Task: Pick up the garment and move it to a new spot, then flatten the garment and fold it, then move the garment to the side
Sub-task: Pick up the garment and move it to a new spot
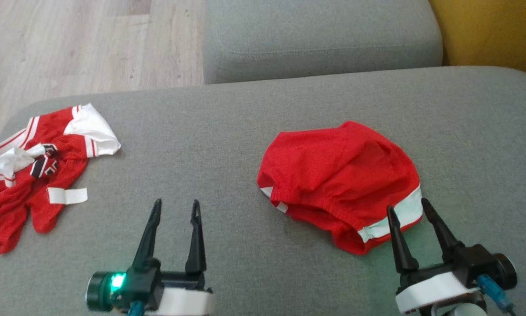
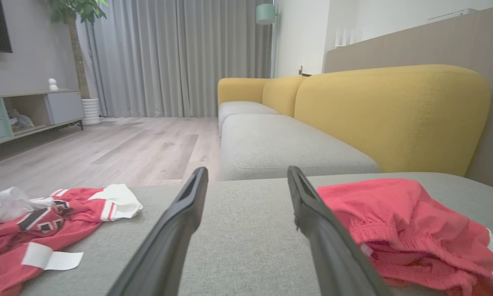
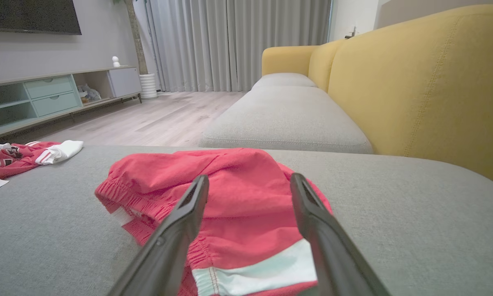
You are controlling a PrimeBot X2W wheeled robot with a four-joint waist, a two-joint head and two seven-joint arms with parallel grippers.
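Left gripper (image 1: 176,202) and right gripper (image 1: 407,203) hang with jaws apart, holding nothing. Across the grey sofa seat (image 1: 227,131), red shorts (image 1: 339,171) lie bunched at four o'clock, a jersey (image 1: 34,175) at nine; flattening, folding and setting aside look not yet done.

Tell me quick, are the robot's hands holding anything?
Left gripper: open, holding nothing.
Right gripper: open, holding nothing, pointing at the red shorts.

L gripper (image 1: 176,202) & R gripper (image 1: 407,203) both w/ jaws spread wide, pointing fwd.
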